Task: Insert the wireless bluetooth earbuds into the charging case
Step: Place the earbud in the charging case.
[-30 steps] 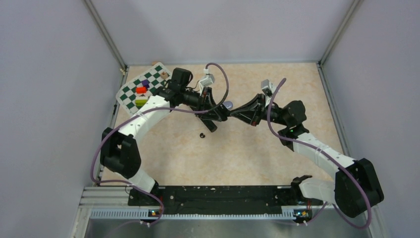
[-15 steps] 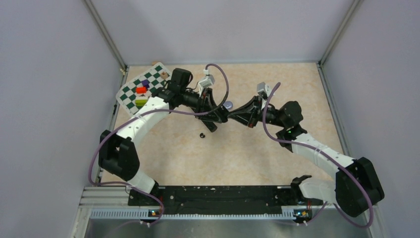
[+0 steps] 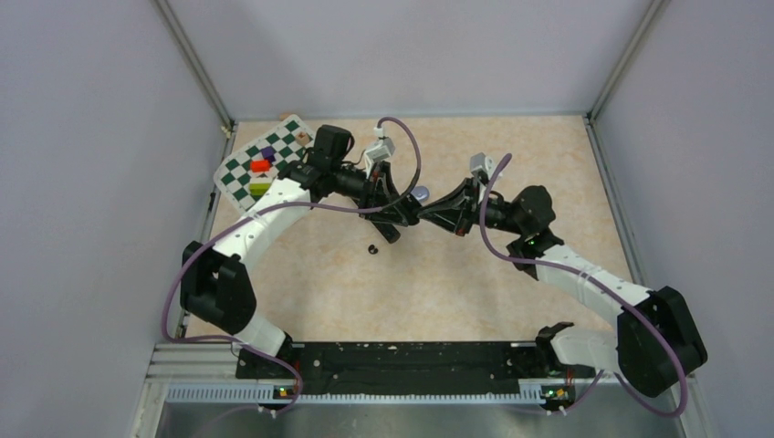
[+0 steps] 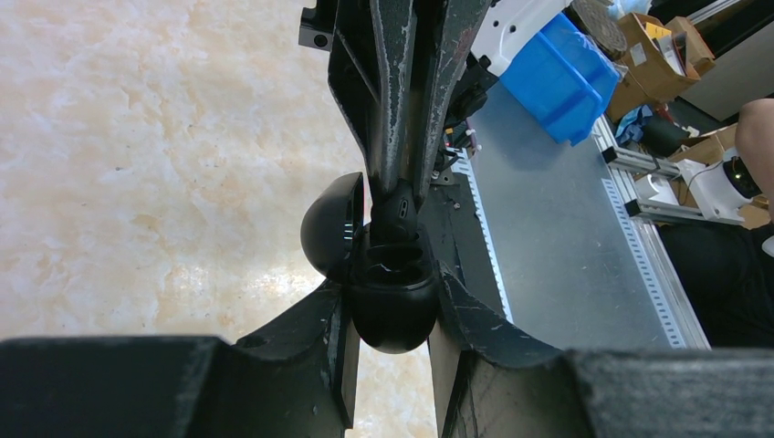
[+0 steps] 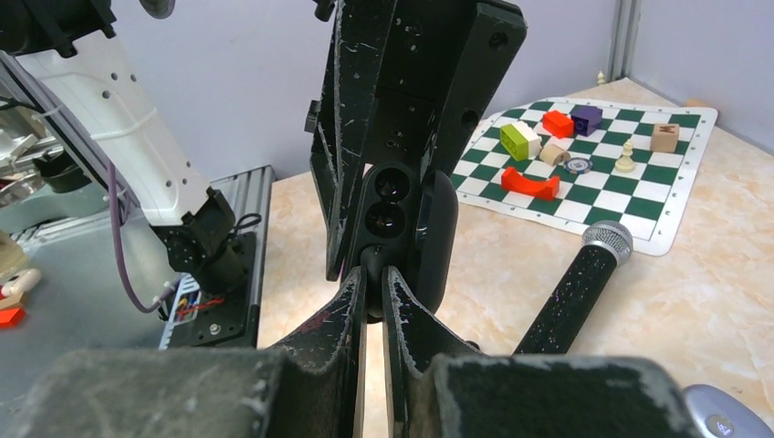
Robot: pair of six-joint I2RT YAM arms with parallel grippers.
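Observation:
My left gripper (image 4: 392, 315) is shut on the black charging case (image 4: 394, 306), holding it above the table with its lid (image 4: 330, 228) swung open. My right gripper (image 5: 374, 278) comes at it from the other side, shut on a glossy black earbud (image 4: 399, 208) that sits at the mouth of the case. Both sockets of the charging case (image 5: 391, 208) show in the right wrist view. Seen from above, the left gripper (image 3: 399, 217) and the right gripper (image 3: 425, 215) meet tip to tip mid-table. Another black earbud (image 3: 372, 248) lies on the table just in front of them.
A chequered mat (image 3: 239, 179) with coloured blocks lies at the back left. A black microphone (image 5: 570, 297) with a silver head lies on the table under the grippers. A pale purple case (image 3: 421, 193) sits just behind them.
My right arm has lowered slightly, keeping its fingertips close to the case. The left arm has barely moved.

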